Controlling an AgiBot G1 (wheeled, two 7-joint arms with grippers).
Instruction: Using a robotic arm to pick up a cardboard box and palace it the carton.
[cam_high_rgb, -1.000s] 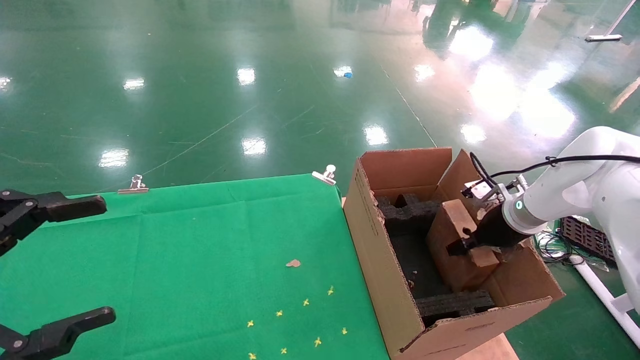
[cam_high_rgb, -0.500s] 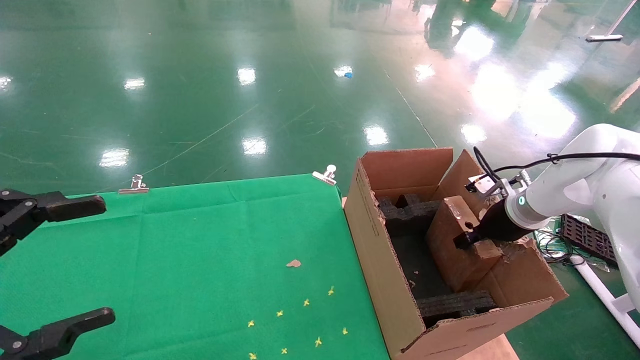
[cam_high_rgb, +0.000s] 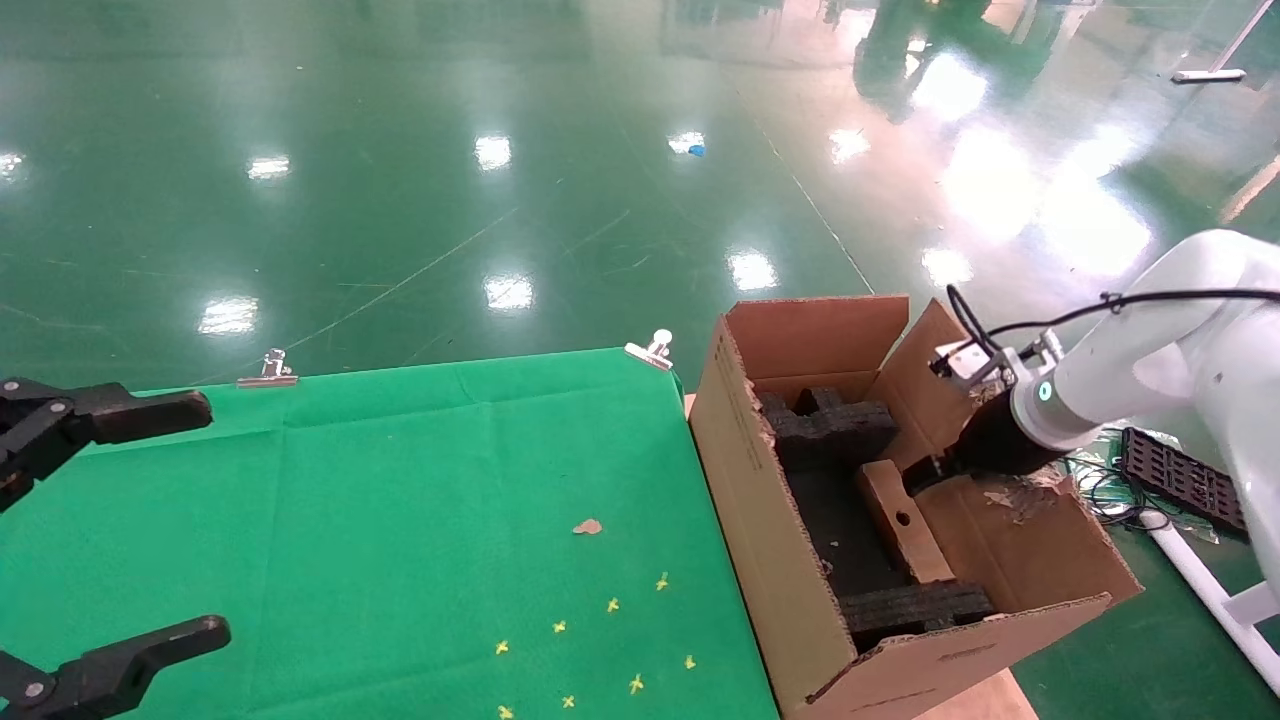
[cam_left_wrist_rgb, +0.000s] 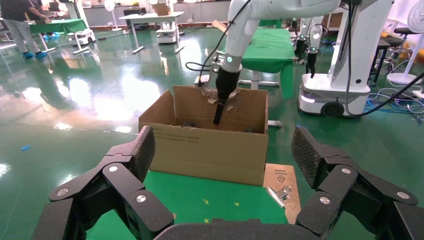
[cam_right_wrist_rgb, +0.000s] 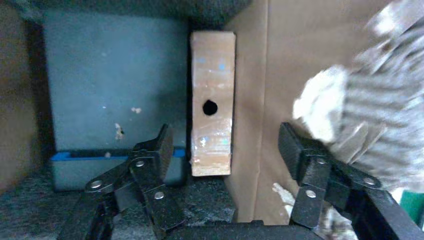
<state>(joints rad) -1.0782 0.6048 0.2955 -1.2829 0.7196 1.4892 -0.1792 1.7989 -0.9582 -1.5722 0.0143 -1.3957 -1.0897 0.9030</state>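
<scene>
Cardboard box (cam_right_wrist_rgb: 212, 124) dropped in the carton (cam_high_rgb: 800, 590), directly below the spread, empty right gripper (cam_right_wrist_rgb: 230, 167).

It looks light and stiff, its glossy tape likely slippery (one round hole shows); gripping across the narrow sides seems best. It stands on edge against the corrugated wall beside black foam (cam_high_rgb: 830, 428). Left gripper (cam_left_wrist_rgb: 225, 175) hangs spread and empty, well apart.

I count one carton (cam_high_rgb: 790, 560), one box (cam_high_rgb: 905, 520) inside it, two clips (cam_high_rgb: 650, 350), and my two grippers (cam_high_rgb: 925, 472).

Glossy green floor (cam_high_rgb: 420, 200) mirrors ceiling lights; green-draped tables (cam_left_wrist_rgb: 272, 47) stand farther off in the hall
</scene>
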